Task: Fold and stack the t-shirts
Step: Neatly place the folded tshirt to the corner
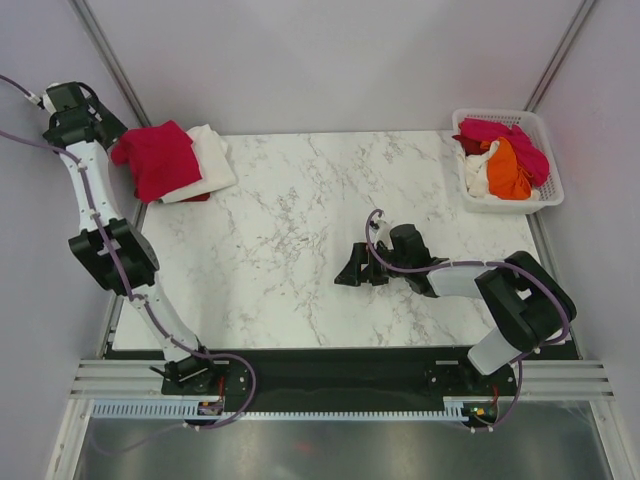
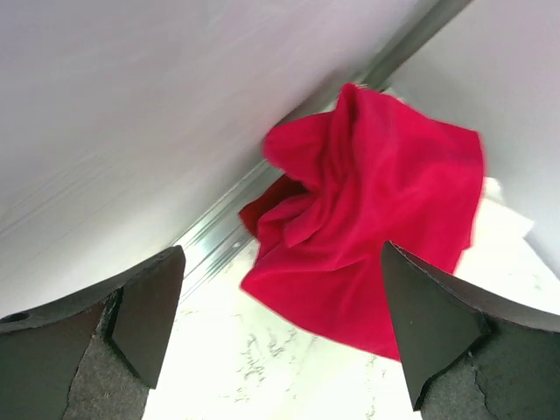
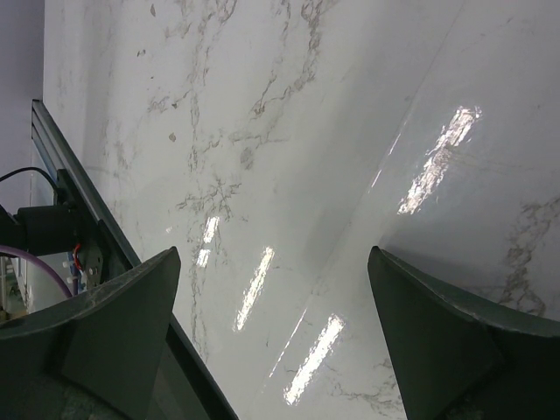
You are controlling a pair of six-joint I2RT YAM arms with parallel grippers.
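A crimson-red t-shirt [image 1: 160,158] lies crumpled on a folded cream-white t-shirt [image 1: 212,160] at the table's far left corner. My left gripper [image 1: 113,141] hovers just left of it, open and holding nothing. In the left wrist view the red t-shirt [image 2: 376,227] lies beyond the gap between the two spread fingers [image 2: 149,311], and a strip of the cream shirt [image 2: 503,210] shows behind it. My right gripper [image 1: 350,270] rests low over the middle of the table, open. Its wrist view shows only bare marble between the fingertips [image 3: 437,332].
A white lattice basket [image 1: 545,150] stands at the far right corner, holding pink [image 1: 500,132], orange [image 1: 508,172] and white shirts. A dark red edge [image 1: 196,198] pokes out beneath the cream shirt. A metal rail [image 2: 219,232] runs along the table's left side by the wall.
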